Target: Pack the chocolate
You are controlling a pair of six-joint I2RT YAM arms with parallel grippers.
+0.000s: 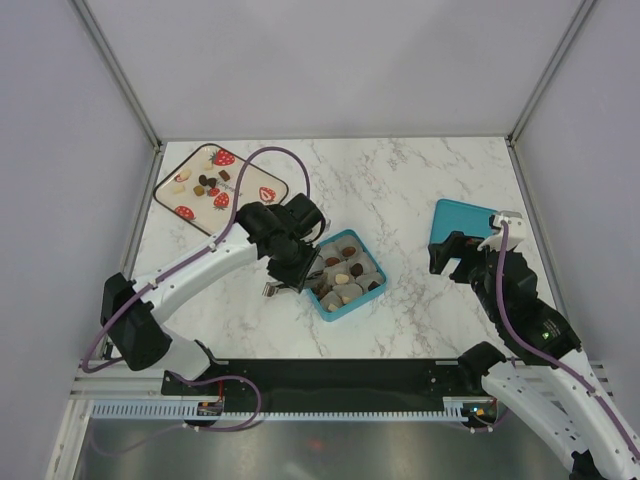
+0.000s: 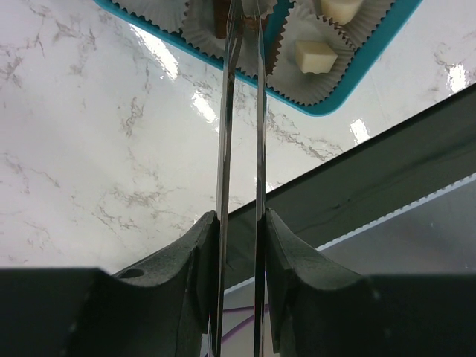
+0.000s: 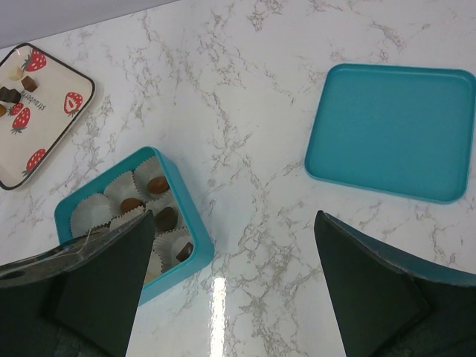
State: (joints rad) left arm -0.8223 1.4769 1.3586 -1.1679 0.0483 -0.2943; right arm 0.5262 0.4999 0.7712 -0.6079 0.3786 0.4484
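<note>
Left gripper (image 2: 241,219) clenches thin metal tweezers (image 2: 222,149), tips at the teal box (image 1: 337,311) mid-table (image 3: 245,111), where chocolate (image 3: 157,184) fills paper cups (image 3: 89,216). More lies on the far-left-corner tray (image 1: 245,170). Right gripper (image 3: 233,219) gapes empty.

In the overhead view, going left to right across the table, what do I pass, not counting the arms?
plate → box → lid
</note>
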